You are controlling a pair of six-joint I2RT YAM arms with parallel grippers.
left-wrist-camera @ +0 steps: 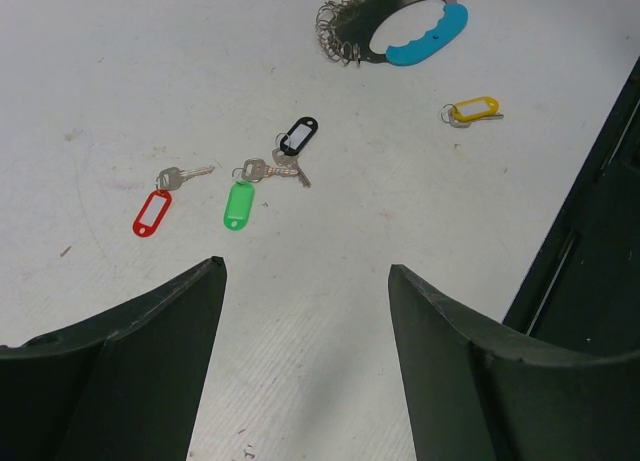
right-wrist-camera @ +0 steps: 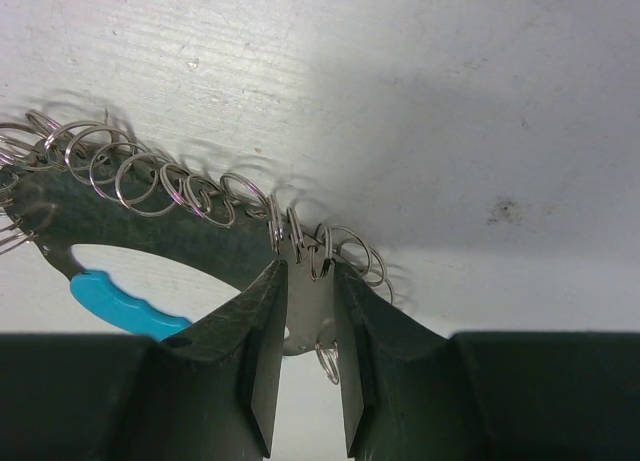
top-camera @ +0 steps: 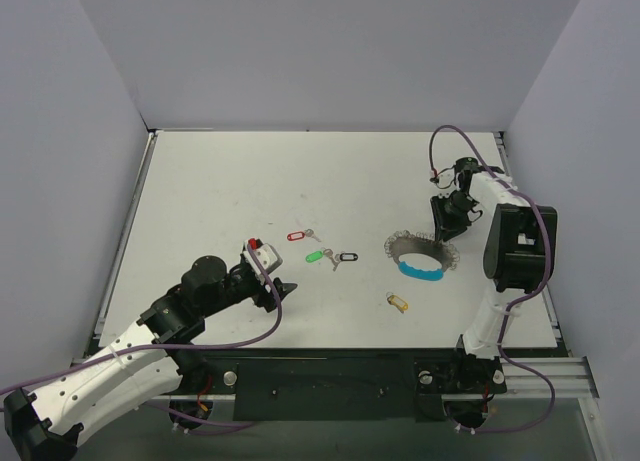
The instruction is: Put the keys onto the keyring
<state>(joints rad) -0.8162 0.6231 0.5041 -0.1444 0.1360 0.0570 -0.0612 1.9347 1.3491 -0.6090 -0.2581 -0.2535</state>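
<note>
Status: right end effector [top-camera: 443, 226] part open at keyring [top-camera: 420, 271]; left end effector [top-camera: 288, 289] empty.
Top view: left end effector stands wide over the table [top-camera: 220, 181], near the red key [top-camera: 298, 235], green key [top-camera: 315, 255] and black key [top-camera: 347, 256]; yellow key [top-camera: 398, 301] lies near the keyring's blue segment. Left wrist view: all four keys lie loose ahead of the parted fingers. Right wrist view: narrow fingers stand parted over the keyring's metal band among its coils.
</note>
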